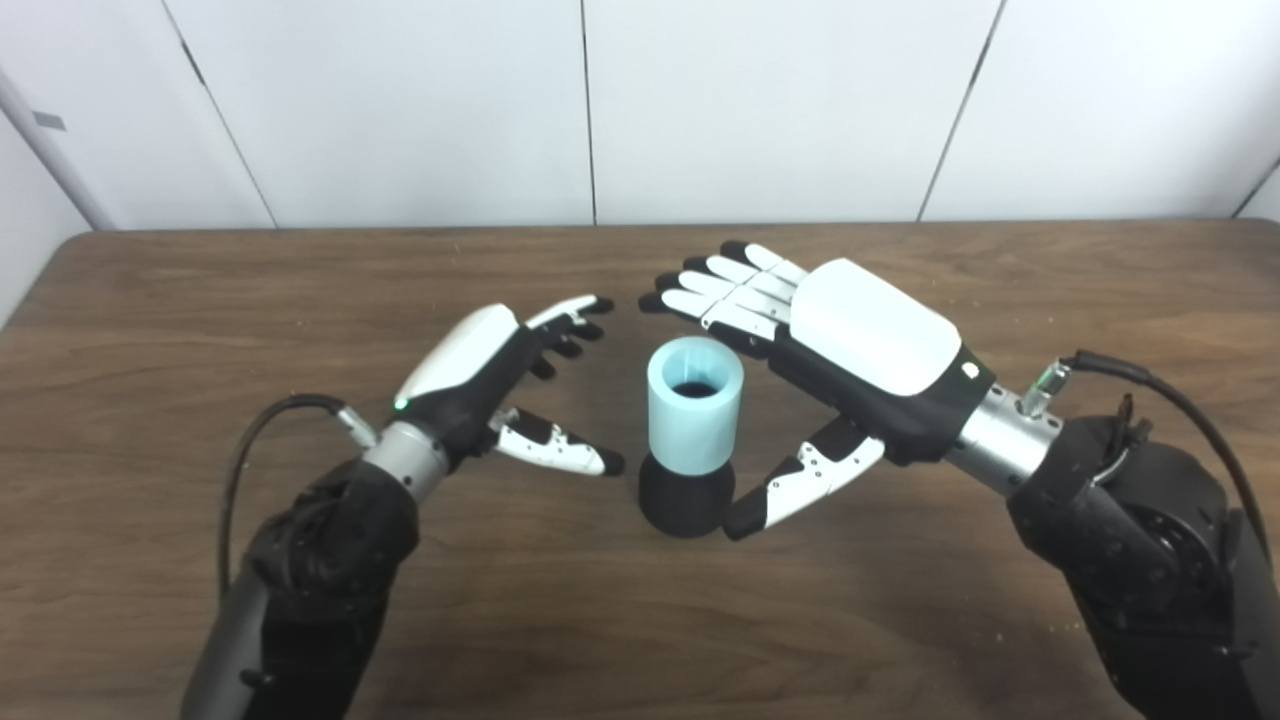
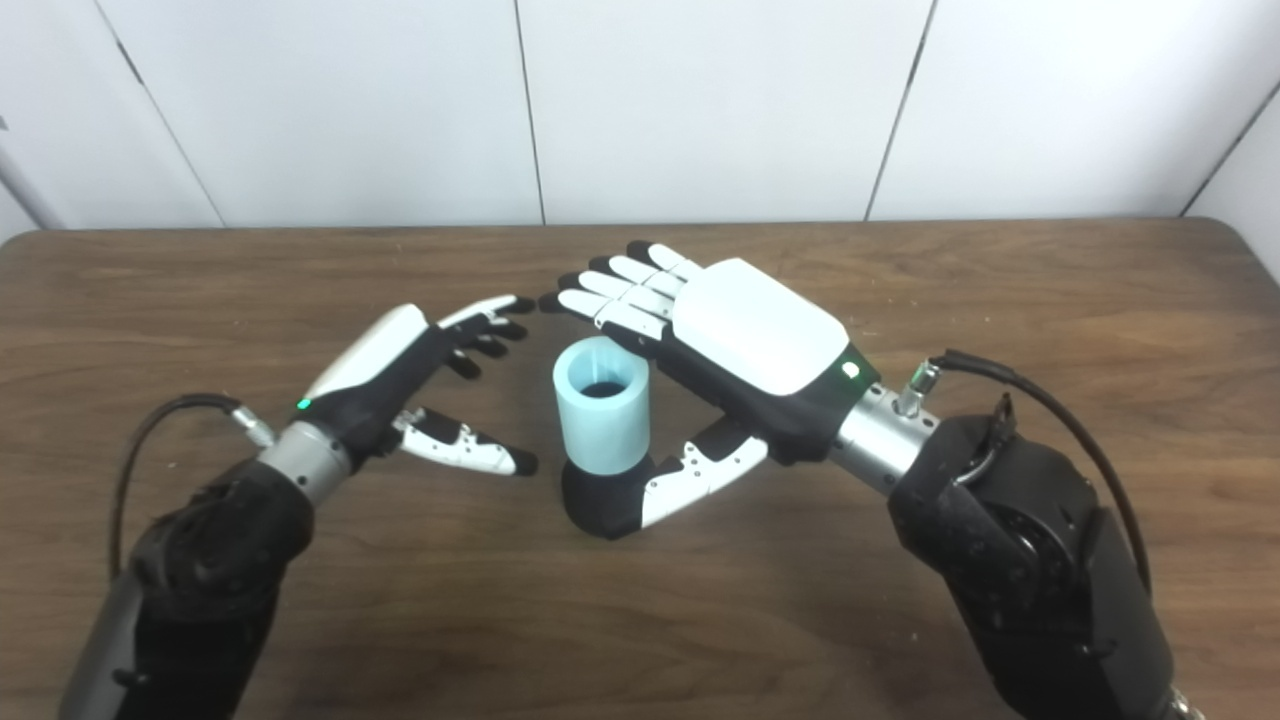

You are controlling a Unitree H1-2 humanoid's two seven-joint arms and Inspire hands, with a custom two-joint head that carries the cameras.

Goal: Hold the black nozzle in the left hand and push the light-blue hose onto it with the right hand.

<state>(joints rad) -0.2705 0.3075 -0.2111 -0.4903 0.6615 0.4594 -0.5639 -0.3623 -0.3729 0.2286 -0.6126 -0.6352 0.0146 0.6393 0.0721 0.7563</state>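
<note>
Hose (image 1: 694, 405) stands upright on the nozzle (image 1: 686, 500), between the partly open left and spread-open right robot hands, both empty; right robot hand (image 1: 840, 350) looks nearer than left robot hand (image 1: 490, 380).

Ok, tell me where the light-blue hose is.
The light-blue hose stands upright on the black nozzle, mid-table between the partly open left hand and open right hand.

A big brown wooden table (image 1: 200, 620) fills the lower part of the view. Its top has dark wood grain, and its far corners are rounded. Behind the table stands a white wall (image 1: 770, 100) made of flat panels. Thin dark lines run between the panels. The light is soft and even.
</note>
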